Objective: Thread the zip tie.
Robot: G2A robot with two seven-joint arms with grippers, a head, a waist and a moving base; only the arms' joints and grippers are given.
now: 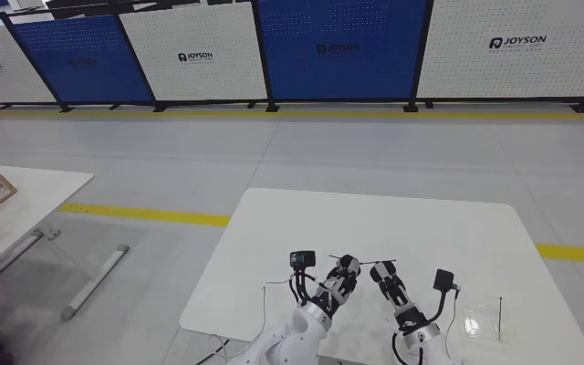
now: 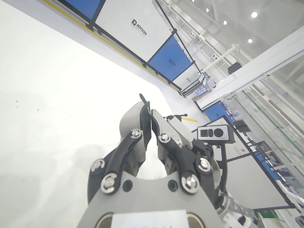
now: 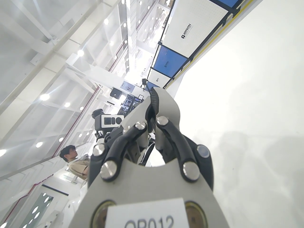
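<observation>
Over the near edge of the white table (image 1: 383, 219), my left gripper (image 2: 150, 116) and my right gripper (image 3: 152, 94) hover side by side, close together. My left fingers are pressed together on the black zip tie (image 2: 144, 100), whose end sticks out past the tips. My right fingers are pinched on a black strip (image 3: 144, 81), its small square head poking beyond them. Whether both hold one tie I cannot tell. Toward the table's right edge, a second black tie (image 1: 500, 314) lies just beside a clear packet (image 1: 478, 321).
</observation>
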